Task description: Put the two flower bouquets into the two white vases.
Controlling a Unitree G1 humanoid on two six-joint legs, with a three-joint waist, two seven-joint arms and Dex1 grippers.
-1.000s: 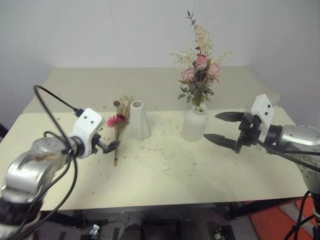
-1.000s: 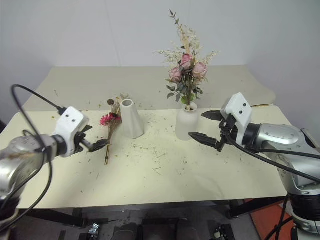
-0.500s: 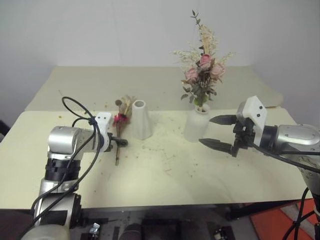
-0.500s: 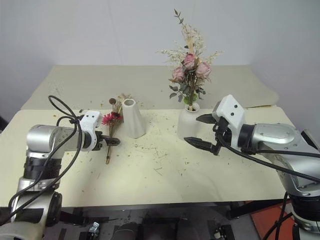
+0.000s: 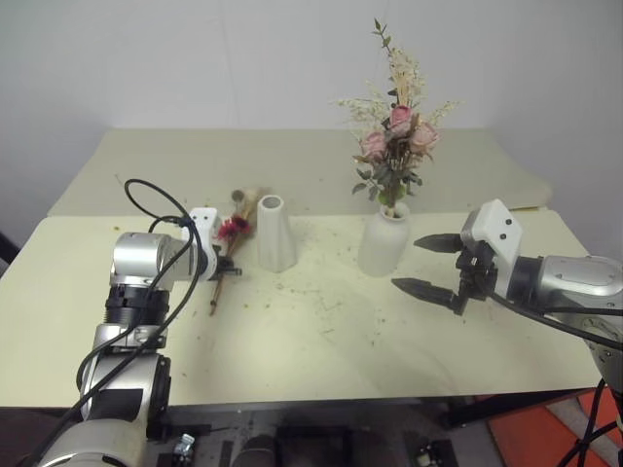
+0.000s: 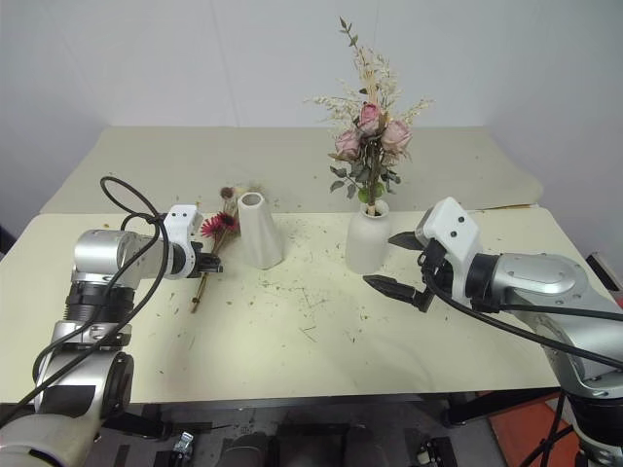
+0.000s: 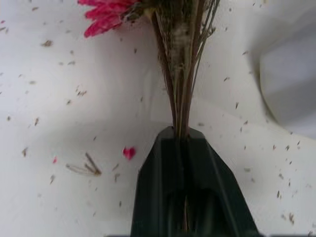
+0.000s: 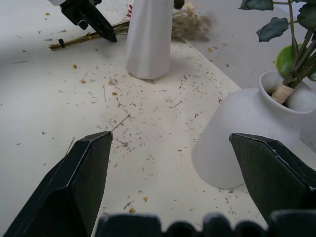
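Your left gripper [image 7: 183, 140] is clamped on the daisy bouquet's stems [image 7: 180, 89]; red-pink daisy [image 7: 106, 15] lies on the crumb-strewn table [image 7: 64, 118], white vase [image 7: 291, 84] beside.

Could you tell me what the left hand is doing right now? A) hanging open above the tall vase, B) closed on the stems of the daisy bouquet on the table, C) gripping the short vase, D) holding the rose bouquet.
B: the left hand is shut on the stems of the daisy bouquet, which lies on the table beside the tall vase.
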